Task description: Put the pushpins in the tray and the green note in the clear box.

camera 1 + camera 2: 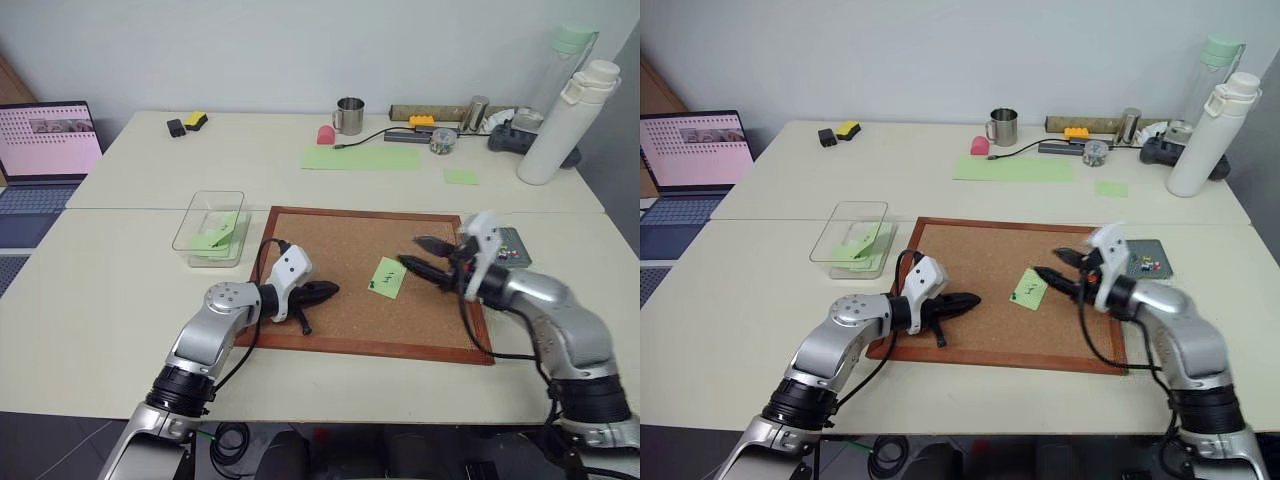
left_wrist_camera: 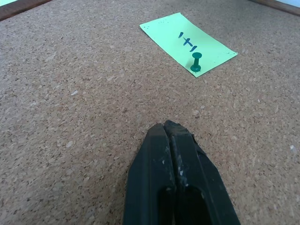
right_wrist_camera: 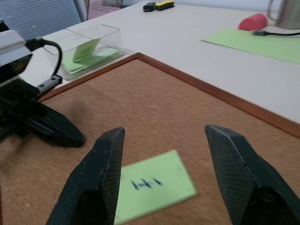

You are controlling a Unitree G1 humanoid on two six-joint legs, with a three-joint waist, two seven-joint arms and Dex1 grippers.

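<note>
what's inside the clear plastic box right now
The clear shallow plastic box holds a few light green paper notes, one leaning on its wall. Any marks on them cannot be made out.

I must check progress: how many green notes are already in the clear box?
2, as far as visible: one flat on the floor of the clear box, one leaning against its wall; more may lie beneath.

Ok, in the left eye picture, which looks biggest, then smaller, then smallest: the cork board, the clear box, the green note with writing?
1. Cork board, biggest by far.
2. Clear box.
3. Green note, smallest.
All three lie at much the same distance, so the order is safe.
</note>
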